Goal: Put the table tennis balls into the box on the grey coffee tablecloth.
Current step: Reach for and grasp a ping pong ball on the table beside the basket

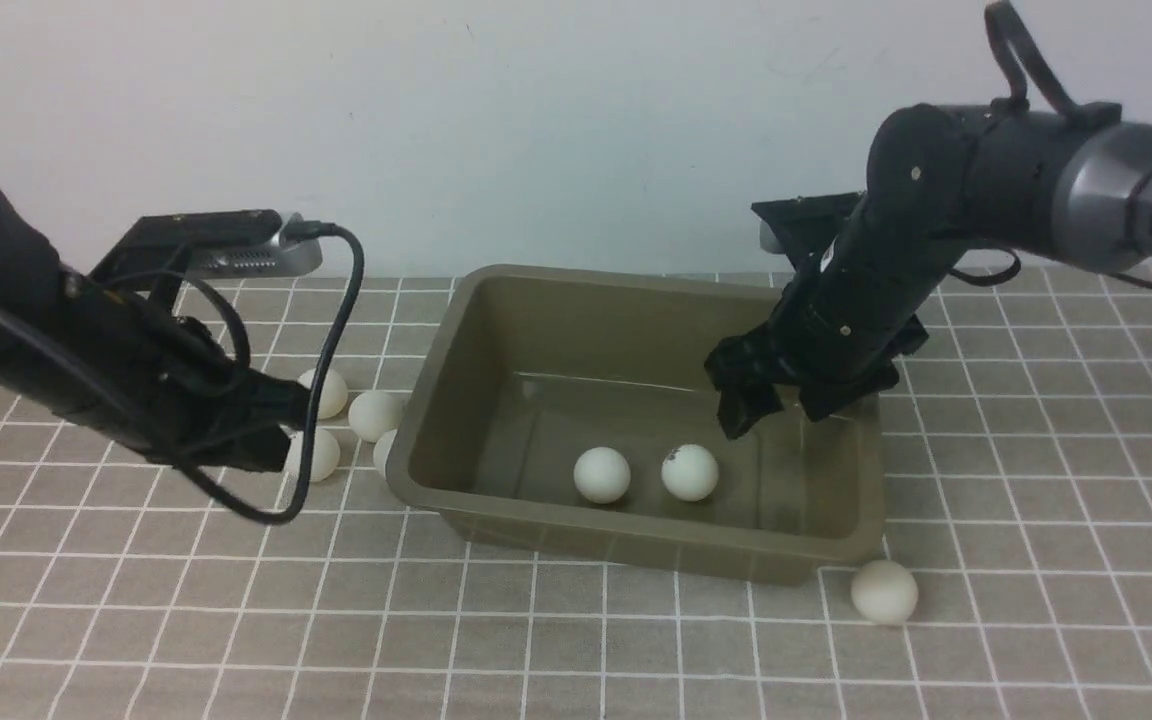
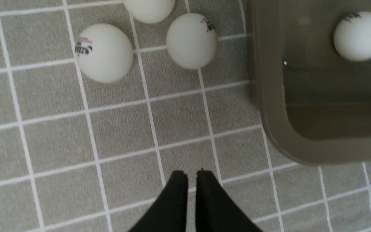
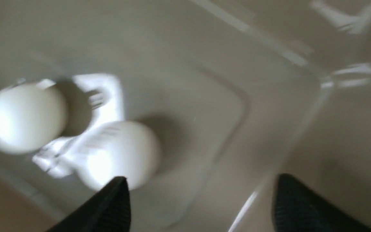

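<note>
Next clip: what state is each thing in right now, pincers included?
box: upright, two balls inside.
balls in the box: loose on its floor.
balls left of the box: four, on the tablecloth.
ball at the box's near right corner: on the tablecloth.
left pincer: shut, empty.
right pincer: open, empty, over the box.

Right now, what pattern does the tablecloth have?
Grey-brown tablecloth with a thin white grid; clearest in the left wrist view.
</note>
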